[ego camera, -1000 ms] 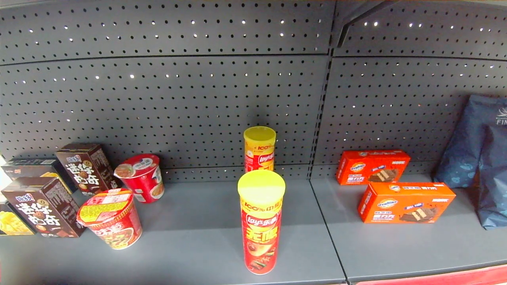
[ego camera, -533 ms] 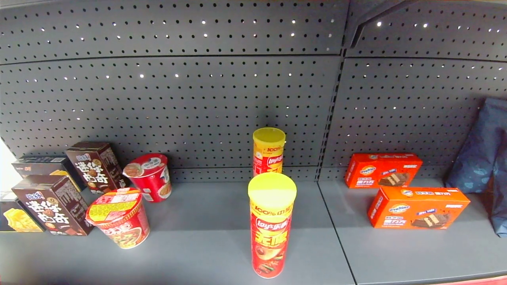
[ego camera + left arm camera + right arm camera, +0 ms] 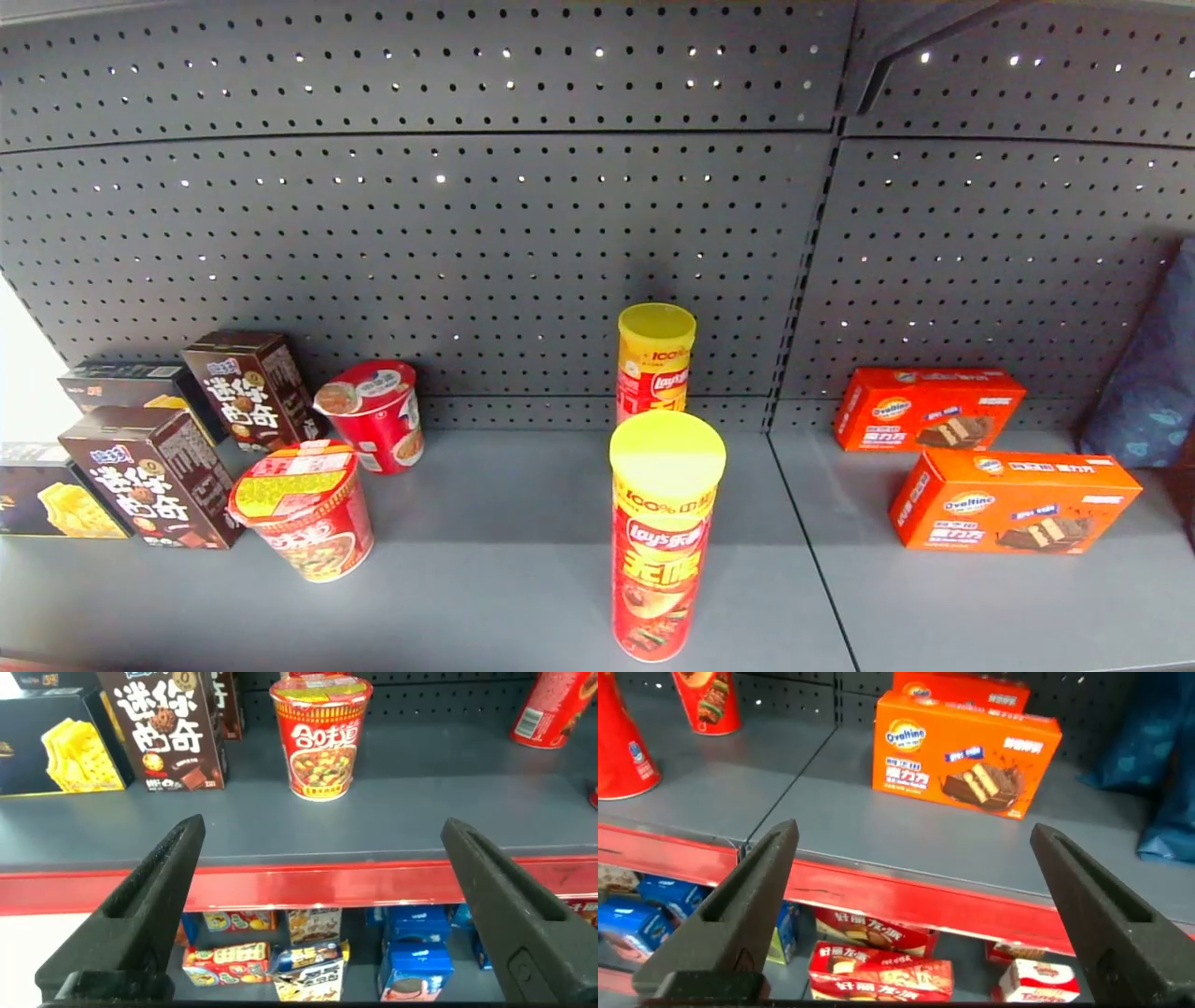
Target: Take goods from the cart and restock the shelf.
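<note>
Hovering before the shelf (image 3: 308, 882), left claw (image 3: 322, 829) and right claw (image 3: 913, 833) gape empty.

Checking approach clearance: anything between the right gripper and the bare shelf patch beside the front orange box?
Nothing visible. The right gripper hangs open and empty before the shelf's red edge; the bare patch between chip can and orange box lies straight ahead.
</note>
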Motion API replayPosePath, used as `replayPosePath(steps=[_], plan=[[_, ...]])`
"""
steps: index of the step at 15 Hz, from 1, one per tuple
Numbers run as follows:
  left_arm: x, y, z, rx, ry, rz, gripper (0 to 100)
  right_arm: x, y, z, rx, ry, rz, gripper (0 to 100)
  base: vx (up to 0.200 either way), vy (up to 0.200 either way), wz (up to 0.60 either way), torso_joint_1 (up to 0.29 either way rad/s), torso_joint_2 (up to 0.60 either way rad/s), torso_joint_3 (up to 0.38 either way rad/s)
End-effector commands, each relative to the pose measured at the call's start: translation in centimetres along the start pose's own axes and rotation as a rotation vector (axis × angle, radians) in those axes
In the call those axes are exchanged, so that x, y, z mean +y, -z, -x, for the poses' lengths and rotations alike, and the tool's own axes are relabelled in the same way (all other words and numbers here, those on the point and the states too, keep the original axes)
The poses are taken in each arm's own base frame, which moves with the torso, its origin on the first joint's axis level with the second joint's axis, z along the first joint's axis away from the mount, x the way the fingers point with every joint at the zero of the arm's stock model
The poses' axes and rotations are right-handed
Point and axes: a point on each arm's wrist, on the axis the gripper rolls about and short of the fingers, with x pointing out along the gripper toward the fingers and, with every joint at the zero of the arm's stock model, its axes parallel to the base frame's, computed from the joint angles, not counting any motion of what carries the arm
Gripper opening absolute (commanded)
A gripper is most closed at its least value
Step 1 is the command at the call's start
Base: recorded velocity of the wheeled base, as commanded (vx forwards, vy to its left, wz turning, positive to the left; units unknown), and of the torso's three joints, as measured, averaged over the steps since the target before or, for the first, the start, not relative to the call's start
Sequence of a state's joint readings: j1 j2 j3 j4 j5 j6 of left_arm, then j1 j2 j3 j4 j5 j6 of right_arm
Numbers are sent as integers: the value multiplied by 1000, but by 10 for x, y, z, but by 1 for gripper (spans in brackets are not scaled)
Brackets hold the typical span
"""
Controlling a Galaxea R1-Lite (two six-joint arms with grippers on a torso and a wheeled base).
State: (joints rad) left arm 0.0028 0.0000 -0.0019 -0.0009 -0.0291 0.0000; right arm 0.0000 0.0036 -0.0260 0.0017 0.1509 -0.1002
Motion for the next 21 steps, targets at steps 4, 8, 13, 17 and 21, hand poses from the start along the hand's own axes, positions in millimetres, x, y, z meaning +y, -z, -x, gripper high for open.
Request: replayPosePath(steps=[4,8,13,17,21], plan=[[0,-7,1,-34,7,-9,100,0,0,0,2,0,5,100,0,0,0,0,0,0],[-8,-169,-27,-66,407,-176,100,-1,-6,0,3,19,44,100,0,0,0,0,0,0],[-25,-156,-118,229,737,-219,100,-14,-86,-34,113,-19,-6,100,0,0,0,0,0,0],[-81,-119,-211,390,783,-200,100,-17,-82,-67,291,-85,16,100,0,0,0,0,0,0],[-114,-82,-250,441,718,-244,100,-17,-64,-90,411,-113,1,100,0,0,0,0,0,0]])
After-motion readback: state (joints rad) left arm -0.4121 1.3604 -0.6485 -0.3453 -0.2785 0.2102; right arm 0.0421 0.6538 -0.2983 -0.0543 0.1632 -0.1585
